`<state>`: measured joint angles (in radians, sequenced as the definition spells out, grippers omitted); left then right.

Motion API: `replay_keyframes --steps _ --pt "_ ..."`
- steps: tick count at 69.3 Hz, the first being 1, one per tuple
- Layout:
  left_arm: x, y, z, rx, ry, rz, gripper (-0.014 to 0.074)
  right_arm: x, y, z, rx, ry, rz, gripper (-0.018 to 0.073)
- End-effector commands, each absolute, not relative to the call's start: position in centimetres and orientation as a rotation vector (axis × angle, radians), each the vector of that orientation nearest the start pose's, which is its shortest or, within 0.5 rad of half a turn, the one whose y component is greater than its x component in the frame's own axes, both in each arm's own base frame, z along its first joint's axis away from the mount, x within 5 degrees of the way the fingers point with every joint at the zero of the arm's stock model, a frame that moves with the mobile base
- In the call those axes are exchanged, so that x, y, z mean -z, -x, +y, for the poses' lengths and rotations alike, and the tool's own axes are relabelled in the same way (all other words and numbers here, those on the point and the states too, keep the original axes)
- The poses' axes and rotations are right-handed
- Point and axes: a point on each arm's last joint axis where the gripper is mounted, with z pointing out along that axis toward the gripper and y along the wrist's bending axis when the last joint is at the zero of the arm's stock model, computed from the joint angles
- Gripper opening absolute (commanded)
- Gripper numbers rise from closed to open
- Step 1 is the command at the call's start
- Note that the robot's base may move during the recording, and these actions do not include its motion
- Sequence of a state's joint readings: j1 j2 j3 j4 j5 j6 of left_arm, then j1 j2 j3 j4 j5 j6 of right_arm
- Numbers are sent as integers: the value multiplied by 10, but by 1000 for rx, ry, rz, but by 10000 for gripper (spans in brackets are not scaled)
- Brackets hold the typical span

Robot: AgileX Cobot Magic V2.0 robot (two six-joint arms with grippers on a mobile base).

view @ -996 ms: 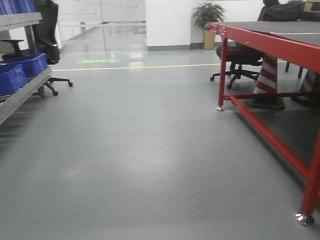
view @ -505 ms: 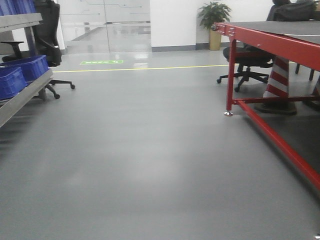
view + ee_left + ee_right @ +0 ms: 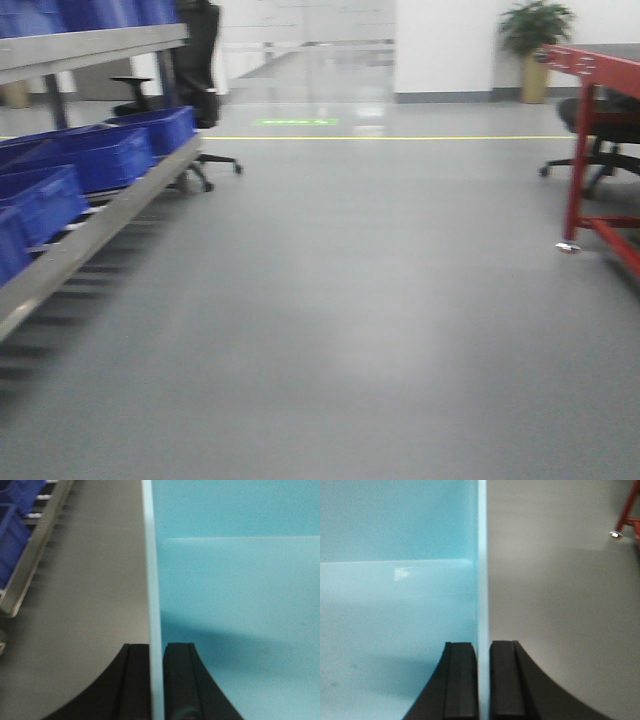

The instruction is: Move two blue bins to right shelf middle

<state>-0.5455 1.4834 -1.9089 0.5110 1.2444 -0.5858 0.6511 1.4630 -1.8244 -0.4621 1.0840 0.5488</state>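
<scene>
My left gripper [image 3: 157,652] is shut on the left wall of a light blue bin [image 3: 235,580]; one black finger is outside the wall and one inside. My right gripper [image 3: 483,650] is shut on the right wall of the same light blue bin [image 3: 395,595]. The bin hangs between the two grippers above the grey floor. Several dark blue bins [image 3: 100,155] sit on the lower level of a grey shelf [image 3: 90,235] at the left of the front view. The held bin and both grippers do not show in the front view.
A red-framed table [image 3: 590,70] stands at the right edge. A black office chair [image 3: 195,70] is beyond the shelf's far end, and a potted plant [image 3: 535,40] stands by the back wall. The shelf edge [image 3: 30,565] also shows in the left wrist view.
The front view has swung left: the shelf with the dark blue bins now fills the left side, and the red table has slid to the right edge.
</scene>
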Motion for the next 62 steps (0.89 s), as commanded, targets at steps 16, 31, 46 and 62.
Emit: replay_keyframes --steps 16,31,46,62 --pt "-508 -260 -111 19 87 2111 -111 -500 -255 148 -153 125 2036 -162" --pt "-508 -260 -111 19 87 2111 -111 -500 -255 148 -153 125 2036 -162" --pt "-508 -260 -111 19 87 2111 -111 -500 -255 148 -153 125 2036 -162" --pt "-508 -260 -111 19 87 2111 -111 -500 -255 148 -153 125 2036 -162"
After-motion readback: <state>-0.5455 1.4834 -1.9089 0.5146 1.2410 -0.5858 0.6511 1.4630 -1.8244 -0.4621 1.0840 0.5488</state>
